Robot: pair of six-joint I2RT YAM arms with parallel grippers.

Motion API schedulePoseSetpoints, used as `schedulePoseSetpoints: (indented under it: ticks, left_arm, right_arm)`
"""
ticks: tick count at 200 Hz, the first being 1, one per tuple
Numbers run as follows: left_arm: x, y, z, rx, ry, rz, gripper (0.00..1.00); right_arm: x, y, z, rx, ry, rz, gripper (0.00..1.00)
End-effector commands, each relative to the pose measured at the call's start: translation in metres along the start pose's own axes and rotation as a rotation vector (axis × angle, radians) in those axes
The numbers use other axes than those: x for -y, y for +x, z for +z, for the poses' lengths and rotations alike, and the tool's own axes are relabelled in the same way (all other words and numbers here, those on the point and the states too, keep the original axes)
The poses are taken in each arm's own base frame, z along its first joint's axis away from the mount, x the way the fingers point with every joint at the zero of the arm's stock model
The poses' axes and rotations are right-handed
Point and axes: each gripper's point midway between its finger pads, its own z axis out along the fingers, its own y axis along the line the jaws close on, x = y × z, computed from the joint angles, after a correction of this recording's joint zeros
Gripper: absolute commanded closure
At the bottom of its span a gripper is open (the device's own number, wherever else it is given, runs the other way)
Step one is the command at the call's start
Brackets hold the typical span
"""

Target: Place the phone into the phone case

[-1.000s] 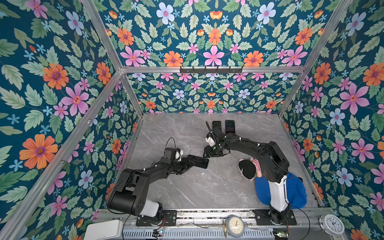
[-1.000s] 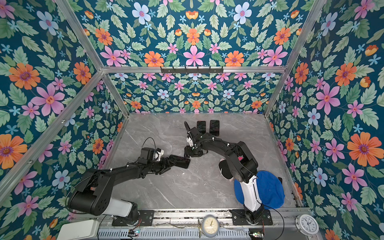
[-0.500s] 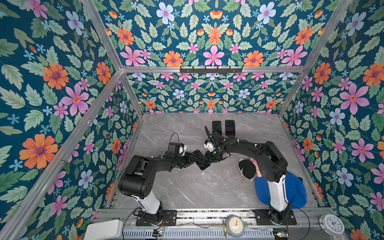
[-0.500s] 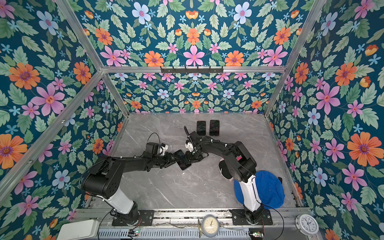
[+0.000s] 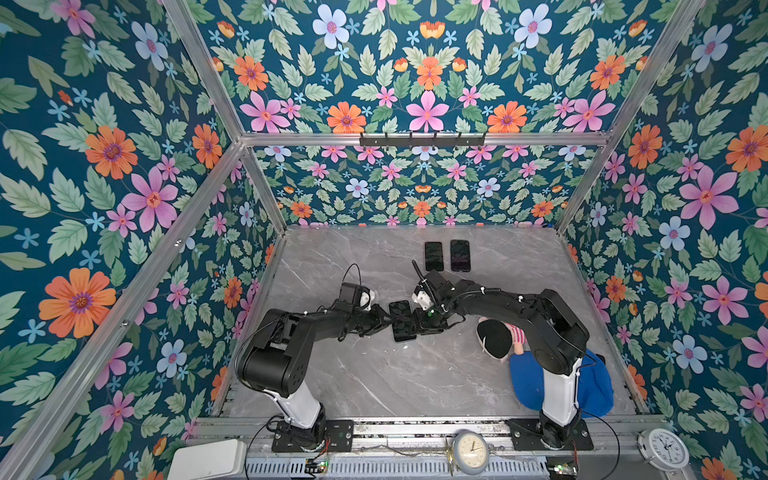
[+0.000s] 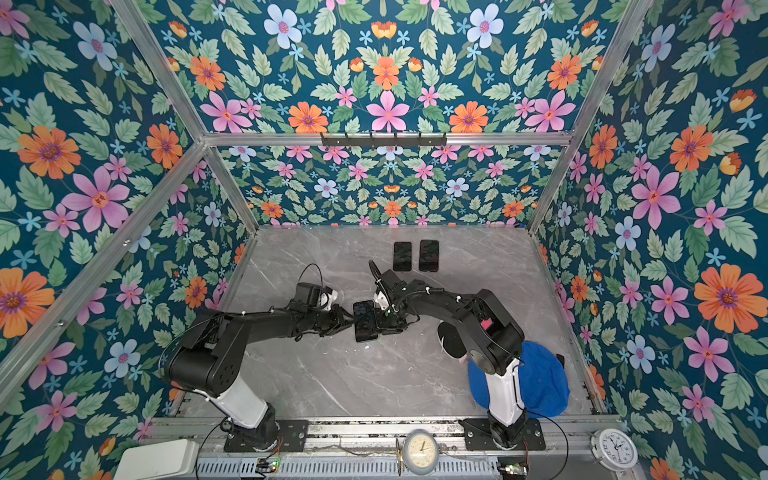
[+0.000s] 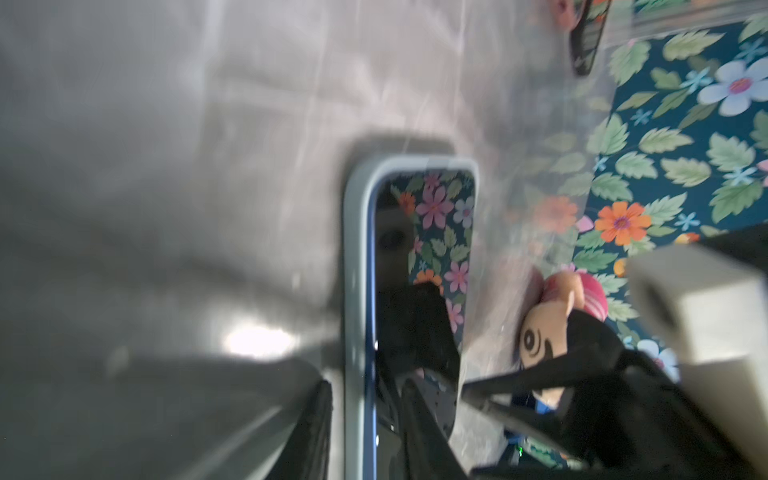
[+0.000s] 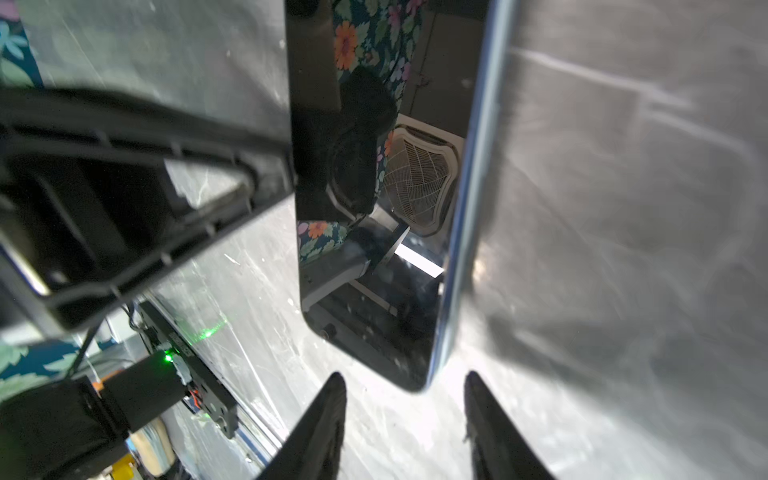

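Left gripper (image 7: 365,390) straddles the case (image 7: 353,249) rim beside the phone (image 7: 424,216), jaws narrow, clamping unclear; right gripper (image 8: 405,376), jaws apart and empty, should press the phone's corner squarely down.

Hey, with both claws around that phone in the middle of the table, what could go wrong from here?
One: the left claw straddles a long edge of the glossy black phone and its pale grey case, one finger over the screen; squeezing could tilt or slide the phone.
Two: the open right claw sits at the phone's corner, close to the left claw; they could collide.
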Motion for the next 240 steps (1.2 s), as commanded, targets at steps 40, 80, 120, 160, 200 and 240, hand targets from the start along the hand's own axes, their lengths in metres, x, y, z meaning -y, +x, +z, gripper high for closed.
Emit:
schedulePoseSetpoints:
  ticks: [40, 80, 120, 160, 200, 240]
  left_arm:
    - [-0.004, 0.041, -0.016, -0.063, -0.169, -0.021, 0.68]
    - [0.002, 0.049, -0.016, -0.063, -0.169, -0.016, 0.70]
    - [0.004, 0.051, -0.009, -0.080, -0.192, 0.020, 0.76]
    - [-0.002, 0.051, -0.005, -0.095, -0.224, 0.034, 0.83]
    - [-0.008, 0.052, 0.000, -0.112, -0.241, 0.039, 0.89]
    - [-0.016, 0.054, 0.004, -0.122, -0.263, 0.039, 0.96]
  right_arm:
    - [0.000, 0.002, -0.004, 0.030, 0.000, 0.103, 0.51]
    - [-0.007, -0.002, 0.001, 0.022, -0.031, 0.077, 0.50]
    - [-0.012, -0.004, 0.003, 0.024, -0.059, 0.066, 0.49]
    - [-0.013, -0.004, 0.005, 0.018, -0.071, 0.064, 0.49]
    - [-0.015, -0.003, 0.009, 0.011, -0.079, 0.062, 0.50]
    - [-0.018, -0.001, 0.012, 0.001, -0.080, 0.056, 0.50]
